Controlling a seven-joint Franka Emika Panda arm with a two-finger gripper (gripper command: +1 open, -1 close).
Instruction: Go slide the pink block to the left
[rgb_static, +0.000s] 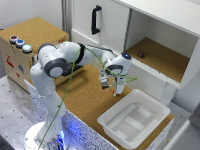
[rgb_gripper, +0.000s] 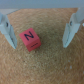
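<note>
Fingers (rgb_gripper: 7, 29) of the end effector (rgb_gripper: 39, 31) are framing the wrist view, spread wide, gripping nothing; pink block (rgb_gripper: 30, 39) is lying between them on the cork table (rgb_gripper: 50, 67), nearer one finger. Approach step seemingly; next likely calls for lowering, then pushing sideways left.

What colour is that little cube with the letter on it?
Reddish-pink, with a dark letter; the small reddish-pink cube shows best in the wrist view.

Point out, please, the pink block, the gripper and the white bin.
pink block (rgb_gripper: 29, 39), wrist view, face marked N.
gripper (rgb_gripper: 40, 27), wrist view, midway between fingertips.
white bin (rgb_static: 159, 103), exterior view, far rim.
</note>
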